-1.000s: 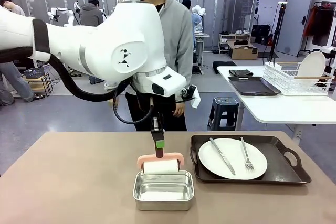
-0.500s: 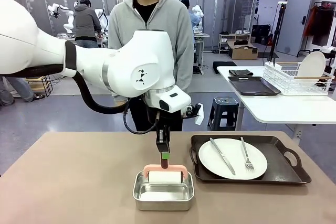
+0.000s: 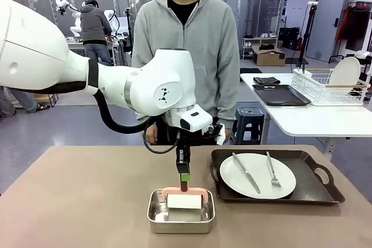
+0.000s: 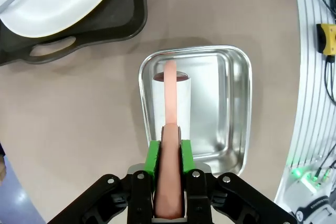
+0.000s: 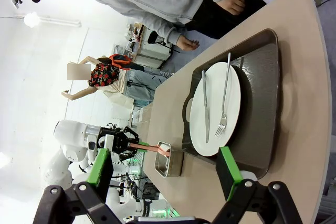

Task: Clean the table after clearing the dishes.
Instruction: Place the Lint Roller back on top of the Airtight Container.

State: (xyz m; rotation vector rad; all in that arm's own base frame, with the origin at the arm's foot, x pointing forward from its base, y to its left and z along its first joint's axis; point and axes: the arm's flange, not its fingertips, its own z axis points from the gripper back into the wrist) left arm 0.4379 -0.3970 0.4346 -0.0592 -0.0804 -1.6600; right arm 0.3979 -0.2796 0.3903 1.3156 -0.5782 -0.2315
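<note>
**Surface, dishes and cleaning tool.** The tan surface (image 3: 87, 201) carries, on its right half, one white plate (image 3: 257, 175) with a knife (image 3: 246, 172) and a fork (image 3: 272, 173) lying side by side on it. The plate sits on a dark handled tray (image 3: 317, 193). We judge the clearing step unfinished, since this setting is not yet off the surface.

Just left of the tray stands a steel pan (image 3: 157, 222). The white roll of a pink-handled roller (image 3: 184, 200) sits inside it. The left end effector (image 4: 168, 156) points straight down over the pan, its green pads pinching the roller's handle from both sides. The right end effector (image 5: 164, 167) is spread wide, holds nothing, and looks along the surface at the tray. A person (image 3: 186, 56) stands at the far edge, directly behind the pan.

**Hazards.**
- The pinch is narrow and takes the slim handle well away from the roll, so the handle could pivot or slip between the pads under load.
- If the roll catches the pan's rim on the way in, the light pan may be dragged or tipped.
- A sweep toward the right would meet the tray and could unsettle the loose cutlery.
</note>
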